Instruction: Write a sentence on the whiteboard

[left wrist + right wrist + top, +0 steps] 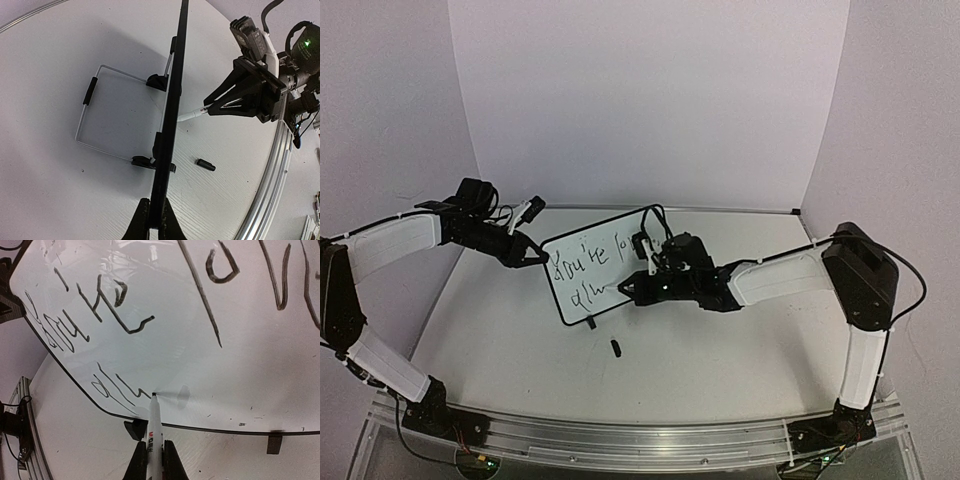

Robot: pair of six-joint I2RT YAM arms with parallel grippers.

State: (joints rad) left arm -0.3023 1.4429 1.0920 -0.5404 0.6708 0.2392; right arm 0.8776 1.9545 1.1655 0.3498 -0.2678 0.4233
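**Lettering under way on the second line**

Whiteboard (pixel 582 300) is standing tilted on its feet on the table (pixel 740 350). The sentence (pixel 592 262) on it is showing a filled upper line and only a few letters begun beneath. The marker (pixel 154 422) tip is touching the board's face just past the last lower stroke, close above the bottom frame. The right gripper (pixel 155 460) is squeezing the marker barrel between nearly closed fingers, facing the written side. The left gripper (pixel 156 222) is clamping the board's left edge with its fingers closed on its thickness, steadying it.

By this look, the step in hand is writing the second line, with a good part of it left to do. The next move is calling for a short stroke carried rightward from the tip's spot. Pressure should be light and even, so the board is not rocking on its wire stand (pixel 87 112) or slipping in the left grip.

The right wrist view is giving tip contact and stroke shapes up close, which the overhead view is blurring. The left wrist view is showing the board edge-on, with the stand behind it and a loose cap (pixel 205 164) lying on the table just in front. No writing is showing there. Only the overhead view is taking in both arms at once.
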